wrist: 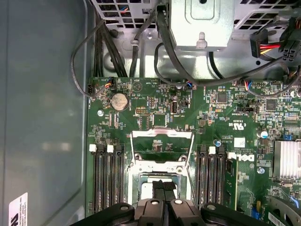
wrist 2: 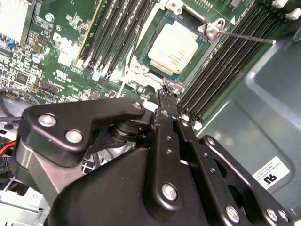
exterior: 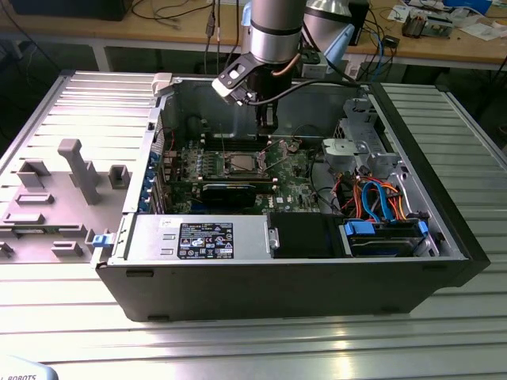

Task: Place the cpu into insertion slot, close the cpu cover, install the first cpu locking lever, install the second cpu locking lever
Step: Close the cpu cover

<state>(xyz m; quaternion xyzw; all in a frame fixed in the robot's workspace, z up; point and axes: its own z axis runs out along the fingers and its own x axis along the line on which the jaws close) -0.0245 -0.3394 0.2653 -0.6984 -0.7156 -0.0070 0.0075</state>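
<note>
The cpu lies flat in the insertion slot, silvery top up, in the middle of the green motherboard. The cpu cover is swung open; its thin metal frame stands off the slot with bare board showing through its window. A thin lever rod sticks out from one corner of the slot. My gripper hangs just above the slot's edge. Its black fingers are shut together with nothing between them, and they hide part of the cpu in the first wrist view.
Black memory slots flank the socket on both sides. A silver heatsink, a drive cage and loose cables lie around the board. The grey case wall is close by. Grey fixture blocks stand outside the case.
</note>
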